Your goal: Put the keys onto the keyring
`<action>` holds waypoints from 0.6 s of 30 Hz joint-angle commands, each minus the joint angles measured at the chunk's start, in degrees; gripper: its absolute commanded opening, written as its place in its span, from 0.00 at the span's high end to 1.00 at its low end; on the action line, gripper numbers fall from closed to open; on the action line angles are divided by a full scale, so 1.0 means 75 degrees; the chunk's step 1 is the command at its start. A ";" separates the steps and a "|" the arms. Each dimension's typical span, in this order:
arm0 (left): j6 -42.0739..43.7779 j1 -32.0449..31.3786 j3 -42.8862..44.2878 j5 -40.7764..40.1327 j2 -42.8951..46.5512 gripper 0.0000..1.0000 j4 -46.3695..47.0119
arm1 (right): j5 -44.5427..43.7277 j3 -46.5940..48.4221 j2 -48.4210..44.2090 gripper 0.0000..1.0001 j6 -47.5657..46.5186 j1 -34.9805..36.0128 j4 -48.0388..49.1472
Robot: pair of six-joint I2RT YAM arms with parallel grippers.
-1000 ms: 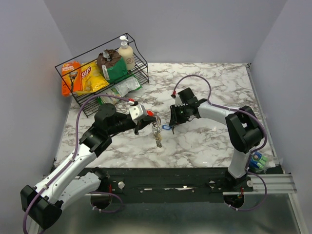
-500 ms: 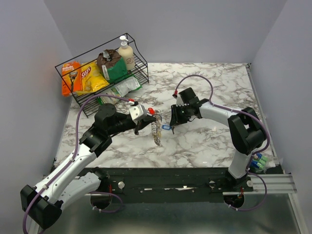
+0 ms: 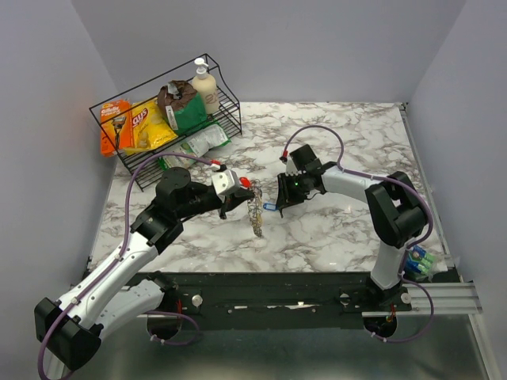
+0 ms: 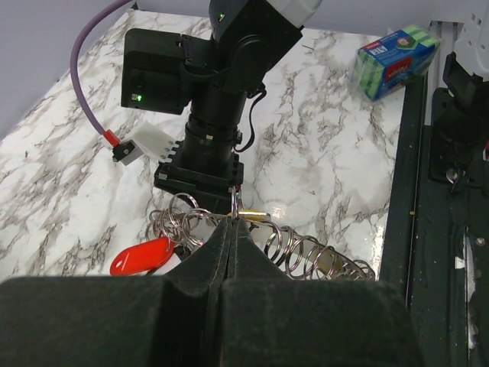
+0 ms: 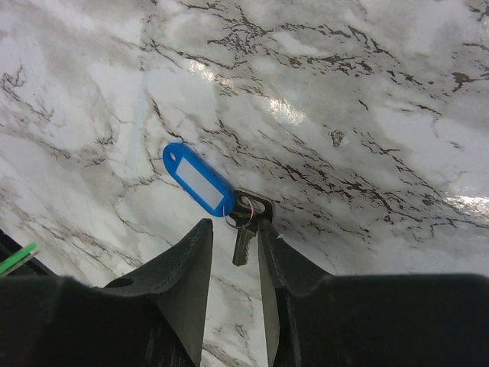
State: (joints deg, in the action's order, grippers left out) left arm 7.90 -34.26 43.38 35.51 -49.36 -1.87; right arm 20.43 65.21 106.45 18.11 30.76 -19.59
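Pinches the thin round silver wire keyring in the left end effector, now a bit nearer the right end effector, spread apart over the small silver key with blue tag on the white marble tabletop, ready to grab.

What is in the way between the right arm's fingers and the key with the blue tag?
Nothing I can see. The key with its blue tag lies on the marble table, right in the gap between the right arm's open fingers.
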 commanded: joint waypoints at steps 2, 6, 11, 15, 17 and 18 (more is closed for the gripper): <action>0.0036 -0.0049 0.0240 0.0223 0.0066 1.00 0.0366 | 0.0206 -0.0058 0.0220 0.61 0.0140 0.0023 0.0046; 0.0060 -0.0049 0.0217 0.0223 0.0078 1.00 0.0366 | 0.0183 0.0012 0.0232 0.62 0.0175 0.0035 0.0105; 0.0048 -0.0061 0.0228 0.0223 0.0078 1.00 0.0355 | 0.0218 0.0141 0.0314 0.64 0.0175 0.0035 0.0105; 0.0071 -0.0072 0.0205 0.0211 0.0090 1.00 0.0355 | 0.0195 0.0141 0.0127 0.64 0.0140 0.0035 0.0105; 0.0083 -0.0073 0.0193 0.0211 0.0078 1.00 0.0355 | 0.0124 0.0118 0.0033 0.64 0.0094 0.0035 0.0105; 0.0083 -0.0073 0.0193 0.0211 0.0066 1.00 0.0355 | 0.0113 0.0118 -0.0014 0.64 0.0082 0.0035 0.0105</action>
State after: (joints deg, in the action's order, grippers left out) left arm 7.92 -34.44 43.38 35.66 -49.36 -1.87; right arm 21.43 65.34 107.13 19.05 30.76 -19.00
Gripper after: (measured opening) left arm 0.008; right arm 0.361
